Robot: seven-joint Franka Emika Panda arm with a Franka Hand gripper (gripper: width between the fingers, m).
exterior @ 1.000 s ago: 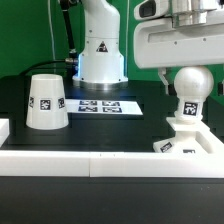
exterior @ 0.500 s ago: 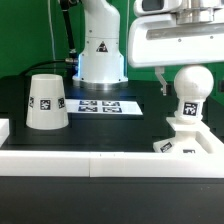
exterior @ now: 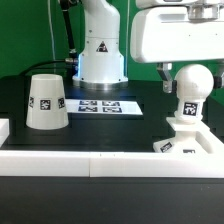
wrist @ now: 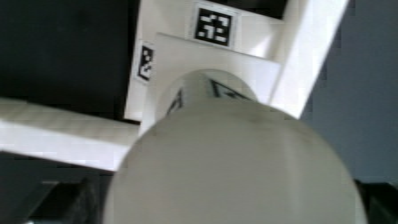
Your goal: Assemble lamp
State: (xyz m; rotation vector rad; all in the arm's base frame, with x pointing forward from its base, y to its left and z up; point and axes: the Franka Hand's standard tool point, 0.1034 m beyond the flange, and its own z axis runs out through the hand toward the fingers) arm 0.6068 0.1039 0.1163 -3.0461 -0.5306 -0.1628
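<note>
The round bulb (exterior: 191, 84) stands upright on its stem on the flat square base (exterior: 186, 141) at the exterior view's right. My gripper (exterior: 188, 74) hangs right over the bulb, and one dark finger (exterior: 163, 80) shows beside the bulb with a small gap. The jaws look open and straddle the bulb top without gripping it. In the wrist view the bulb (wrist: 222, 160) fills most of the picture, and the tagged base (wrist: 249, 35) lies beyond it. The tapered shade (exterior: 45, 102) stands mouth down at the exterior view's left, far from the gripper.
The marker board (exterior: 98, 105) lies in the middle, in front of the white robot pedestal (exterior: 100, 55). A white raised rail (exterior: 100, 165) runs along the front edge. A black table top (exterior: 110, 128) lies between shade and base.
The gripper has turned at about the same height. The bulb, base and shade have not moved.
</note>
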